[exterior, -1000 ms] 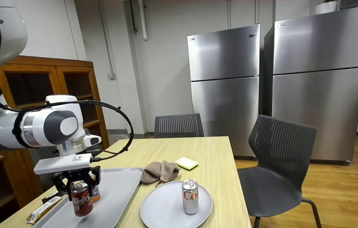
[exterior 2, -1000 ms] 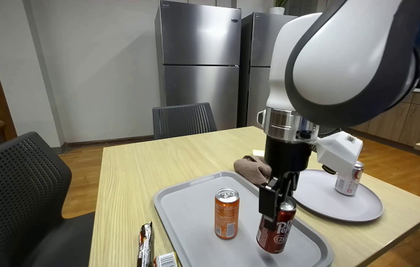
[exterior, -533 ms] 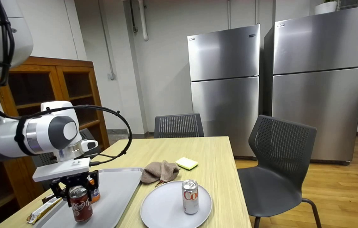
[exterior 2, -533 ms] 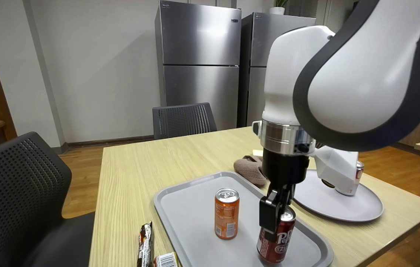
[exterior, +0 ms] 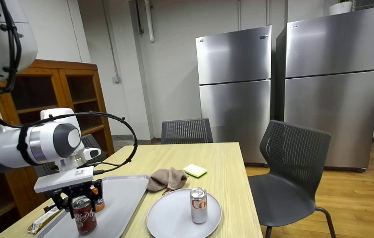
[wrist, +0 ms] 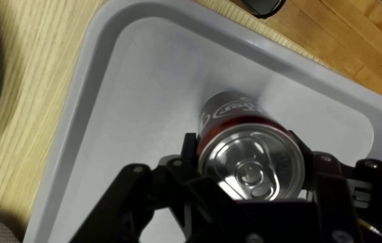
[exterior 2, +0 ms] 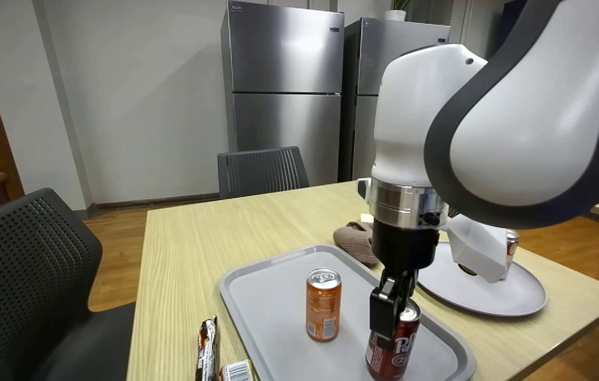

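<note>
Now lower than before, pinching a dark-red cylindrical metal can (exterior: pixel 87 222) in the jaws of a black gripper (wrist: pixel 243 145), on or just above a rectangular grey plastic tray (exterior 2: pixel 273 299); seemingly late in the descent.

The dark red can (exterior: pixel 85 216) near seven o'clock in an exterior view reads "Pepper", the silver can (exterior: pixel 199 208) at six o'clock "Co", and "23" shows on the dark red can (exterior 2: pixel 392 354) toward five o'clock in an exterior view.
</note>
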`<state>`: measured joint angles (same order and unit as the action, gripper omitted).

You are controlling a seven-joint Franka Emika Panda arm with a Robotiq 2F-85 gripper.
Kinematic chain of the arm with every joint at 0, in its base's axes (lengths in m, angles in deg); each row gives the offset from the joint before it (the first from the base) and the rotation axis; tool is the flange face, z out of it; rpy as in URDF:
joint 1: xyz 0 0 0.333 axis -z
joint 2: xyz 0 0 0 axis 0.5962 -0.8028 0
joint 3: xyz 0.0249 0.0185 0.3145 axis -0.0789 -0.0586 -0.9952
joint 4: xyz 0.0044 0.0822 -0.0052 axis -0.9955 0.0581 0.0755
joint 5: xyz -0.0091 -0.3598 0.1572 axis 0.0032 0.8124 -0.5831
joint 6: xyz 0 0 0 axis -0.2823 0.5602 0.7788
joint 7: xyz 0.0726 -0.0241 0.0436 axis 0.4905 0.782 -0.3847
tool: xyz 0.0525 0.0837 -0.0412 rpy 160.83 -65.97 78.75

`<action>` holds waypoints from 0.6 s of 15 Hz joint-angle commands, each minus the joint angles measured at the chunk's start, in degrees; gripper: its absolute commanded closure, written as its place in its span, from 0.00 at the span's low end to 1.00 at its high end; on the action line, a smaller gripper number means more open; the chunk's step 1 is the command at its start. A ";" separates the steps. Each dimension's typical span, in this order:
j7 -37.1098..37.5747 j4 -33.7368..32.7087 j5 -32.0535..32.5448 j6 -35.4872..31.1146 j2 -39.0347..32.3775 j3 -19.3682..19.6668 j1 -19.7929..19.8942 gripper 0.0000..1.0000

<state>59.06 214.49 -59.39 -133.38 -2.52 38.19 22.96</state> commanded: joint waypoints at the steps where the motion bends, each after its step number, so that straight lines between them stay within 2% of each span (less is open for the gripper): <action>1: 2.94 -0.51 2.73 -0.66 -0.18 1.13 -1.20 0.61; 5: 3.95 -0.68 3.81 -0.70 -0.42 1.55 -1.33 0.61; 6: 4.53 -0.82 4.09 -0.27 -0.43 1.72 -1.46 0.47; 7: 4.52 -0.82 3.81 -0.15 -0.30 1.60 -1.31 0.11; 9: 4.81 -0.70 3.70 0.82 0.57 1.80 -1.14 0.04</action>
<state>61.21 214.29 -57.18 -133.53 -3.04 39.06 22.68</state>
